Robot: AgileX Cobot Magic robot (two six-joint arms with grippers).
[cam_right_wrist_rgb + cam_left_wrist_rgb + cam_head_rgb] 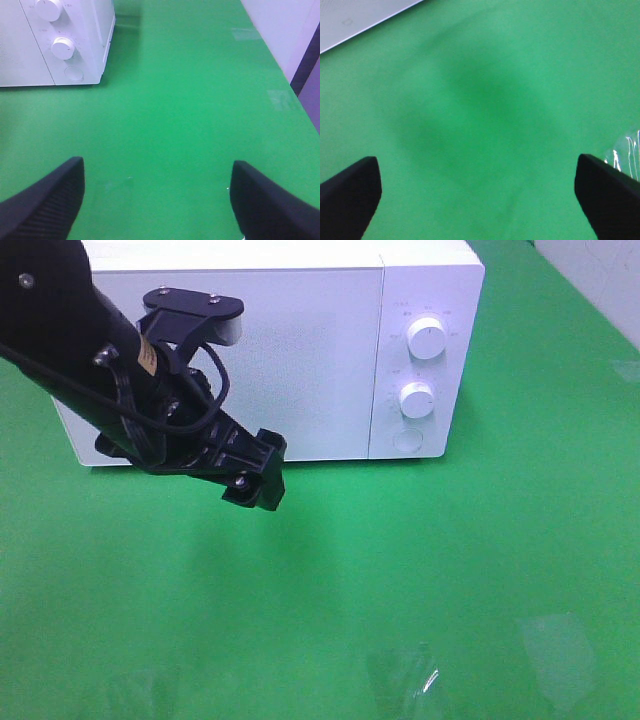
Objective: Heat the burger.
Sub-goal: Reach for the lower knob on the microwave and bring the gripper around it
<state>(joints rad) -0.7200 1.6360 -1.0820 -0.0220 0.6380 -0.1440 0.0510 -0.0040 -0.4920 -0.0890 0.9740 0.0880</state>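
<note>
Green cloth (400,570) everywhere, bare except for a white microwave (250,350) at the back, door shut. No sight of the burger in any view: perhaps behind that opaque door, perhaps off the table altogether, impossible to tell. Low in front of the door, the left gripper (477,182), spread wide, clamped on nothing, only bare cloth and shadow below. Off to the side of the control panel, the right gripper (157,175), likewise parted and empty over open cloth, absent from the high view. Judging from this, main risk: starting the heat without knowing the burger's whereabouts, so turning the upper knob (428,338) or the lower knob (417,398) on an empty microwave. Second risk, from the left arm (120,370) itself: parked across the door front, likely to block or be struck by a swinging door upon pressing the round button (407,438), assuming a door release there. Third: overshooting a knob with wide, hard fingers, slipping off its smooth white face, or shoving the microwave backward across the cloth rather than twisting. Also worth minding: clear shiny patches (405,680) near the front edge, possibly slick or liable to snag a low fingertip. Safest to confirm the burger's place first, then to clear the arm from the door.
</note>
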